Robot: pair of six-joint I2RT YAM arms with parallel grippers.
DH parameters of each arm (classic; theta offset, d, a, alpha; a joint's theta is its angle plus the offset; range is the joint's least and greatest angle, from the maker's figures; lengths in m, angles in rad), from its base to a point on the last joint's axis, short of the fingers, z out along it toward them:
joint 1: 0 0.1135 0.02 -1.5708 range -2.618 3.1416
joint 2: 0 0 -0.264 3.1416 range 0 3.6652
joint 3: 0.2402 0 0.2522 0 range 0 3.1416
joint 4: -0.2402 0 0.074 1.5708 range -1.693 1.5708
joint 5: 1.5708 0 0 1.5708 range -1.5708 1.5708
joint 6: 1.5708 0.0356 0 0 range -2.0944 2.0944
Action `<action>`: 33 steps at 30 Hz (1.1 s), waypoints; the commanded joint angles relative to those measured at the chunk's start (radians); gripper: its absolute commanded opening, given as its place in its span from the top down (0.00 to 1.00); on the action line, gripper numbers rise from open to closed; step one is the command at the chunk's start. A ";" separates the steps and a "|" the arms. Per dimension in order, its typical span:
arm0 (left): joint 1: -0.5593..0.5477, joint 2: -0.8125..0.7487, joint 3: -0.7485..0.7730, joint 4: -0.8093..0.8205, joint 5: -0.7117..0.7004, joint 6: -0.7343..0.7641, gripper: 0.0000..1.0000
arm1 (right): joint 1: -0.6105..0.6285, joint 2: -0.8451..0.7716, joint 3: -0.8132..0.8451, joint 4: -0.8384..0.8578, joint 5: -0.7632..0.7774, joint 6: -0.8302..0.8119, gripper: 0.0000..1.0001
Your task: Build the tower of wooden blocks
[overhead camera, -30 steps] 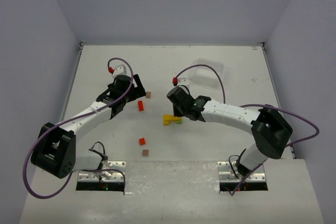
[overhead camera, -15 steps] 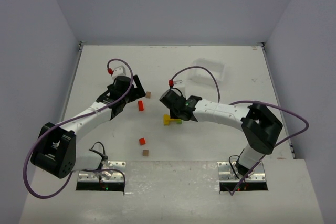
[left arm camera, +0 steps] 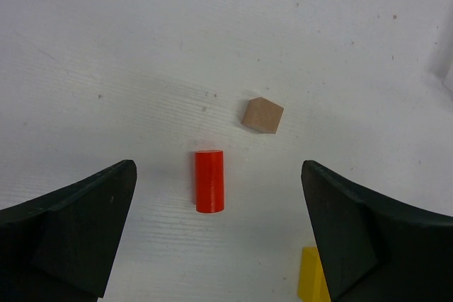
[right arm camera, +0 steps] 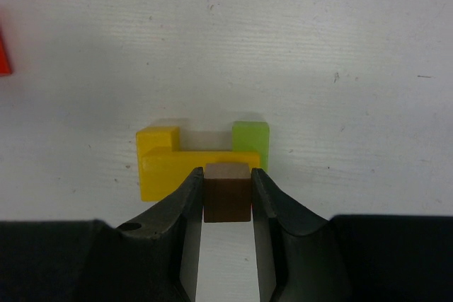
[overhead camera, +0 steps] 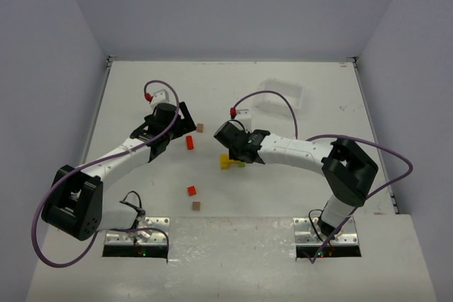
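Right gripper: jaws narrow, closed on a small brown block. Both fingers appear to touch its side faces, and no gap shows in the right wrist view. Just past the fingertips, toward the top of the frame, is the wood block tower, so far only a base. It consists of a yellow L-shaped block with its long bar running left to right across the frame, along the jaws' closing line, and a green block against the bar's right end. The held block overlaps the right half of the bar's near edge. I cannot tell from this view whether it rests on the bar or hangs just above it. Judgement: the coming move turns on this one relation, block over the bar's right half, bar crosswise to the fingers, so little sideways travel should be needed. In the top view the base is at frame centre, directly under the right wrist. Left gripper: jaws spread wide, holding nothing, above a lying red cylinder whose long axis points up the frame. A tan cube sits just beyond it, upper right. The left arm is well apart from the tower, so the right is nearer.
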 commanded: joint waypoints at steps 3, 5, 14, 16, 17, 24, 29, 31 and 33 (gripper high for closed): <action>0.012 -0.017 -0.002 0.048 -0.007 -0.006 0.00 | 0.010 0.016 0.046 -0.001 0.051 0.045 0.68; 0.012 -0.017 -0.002 0.049 -0.006 -0.006 0.00 | 0.009 0.019 0.049 -0.002 0.051 0.047 0.67; 0.012 -0.017 -0.005 0.053 -0.004 -0.005 0.00 | 0.010 0.029 0.056 -0.008 0.052 0.049 0.66; 0.012 -0.017 -0.006 0.053 -0.004 -0.006 0.00 | 0.008 0.030 0.057 -0.009 0.050 0.049 0.66; 0.012 -0.017 -0.006 0.054 -0.004 -0.006 0.00 | 0.010 0.028 0.057 -0.011 0.049 0.049 0.66; 0.012 -0.017 -0.006 0.054 -0.004 -0.006 0.00 | 0.011 0.021 0.052 -0.027 0.053 0.064 0.67; 0.012 -0.017 -0.006 0.056 -0.001 -0.006 0.00 | 0.013 0.012 0.047 -0.037 0.059 0.068 0.68; 0.012 -0.017 -0.006 0.056 -0.001 -0.007 0.00 | 0.014 0.008 0.043 -0.035 0.060 0.067 0.69; 0.012 -0.017 -0.006 0.056 -0.001 -0.007 0.00 | 0.014 0.005 0.038 -0.034 0.059 0.063 0.69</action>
